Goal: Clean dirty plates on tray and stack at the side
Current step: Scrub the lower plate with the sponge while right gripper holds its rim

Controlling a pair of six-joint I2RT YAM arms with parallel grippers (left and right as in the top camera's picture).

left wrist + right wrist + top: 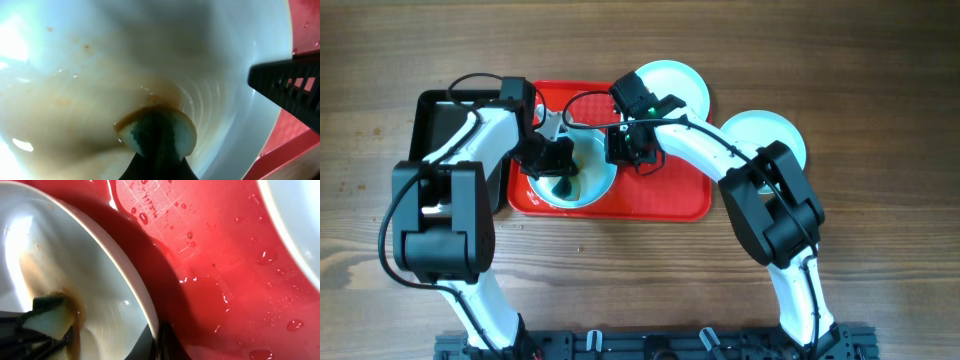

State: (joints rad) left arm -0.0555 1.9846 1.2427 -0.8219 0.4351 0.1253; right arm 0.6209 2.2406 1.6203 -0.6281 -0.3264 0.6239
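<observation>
A white bowl (588,180) with brown smears lies on the red tray (670,195). My left gripper (560,182) is shut on a sponge (159,132) and presses it onto the smeared centre of that bowl (100,65). My right gripper (625,150) is shut on the bowl's right rim (150,305), one finger inside and one outside. The sponge also shows in the right wrist view (50,316). A second dish (672,85) overlaps the tray's far right corner. A third dish (765,135) lies on the table to the right of the tray.
A black glossy tray (440,125) sits just left of the red tray, under my left arm. Water drops lie on the red tray (220,255). The second dish's edge (300,215) is close to my right gripper. Wooden table surrounds everything.
</observation>
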